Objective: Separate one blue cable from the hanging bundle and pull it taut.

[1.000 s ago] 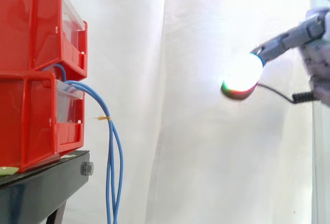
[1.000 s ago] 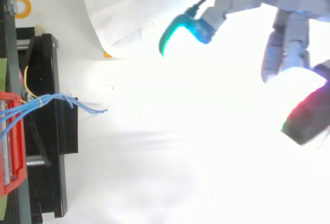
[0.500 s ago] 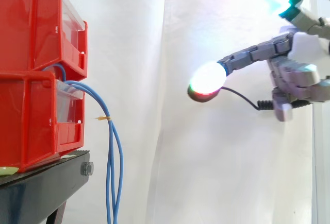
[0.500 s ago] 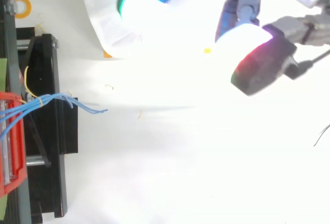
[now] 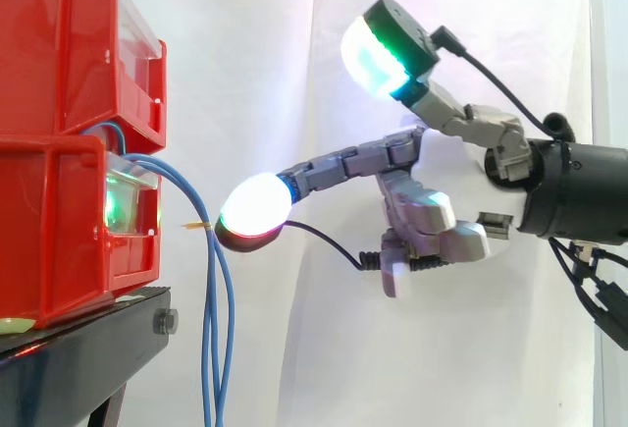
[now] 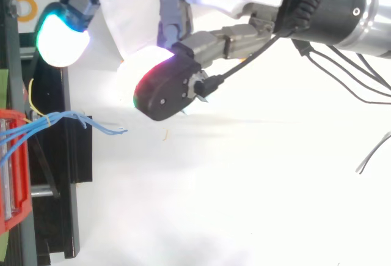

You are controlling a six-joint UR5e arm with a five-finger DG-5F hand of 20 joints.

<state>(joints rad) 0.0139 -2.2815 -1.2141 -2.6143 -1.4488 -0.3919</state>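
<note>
Side view, and the setting is plain: two red bins [image 5: 69, 54] stacked on a black stand [image 5: 88, 348] at the left, with a white curtain [image 5: 294, 54] hanging behind everything.

Big change from half a second ago! The hand [image 5: 432, 221] was out over the middle of the curtain then, and now it has swept left. One of its long fingertips [image 5: 253, 209], glowing white with a red-green rim, now sits just beside the blue cables [image 5: 214, 329]. Whether it touches them, I cannot tell. The fingers are stretched and spread wide, one angled high with a green glow, and nothing is held. The cables have not shifted.

The bundle comes out at the front of the lower bin, arches to the right, then bends at a small yellow tie [image 5: 196, 224] and drops straight down past the stand's edge, long axis vertical, running off the bottom of the view. From the top view, the strands [image 6: 55, 122] run left to right out of the bin, a loose end pointing right toward the hand.
</note>
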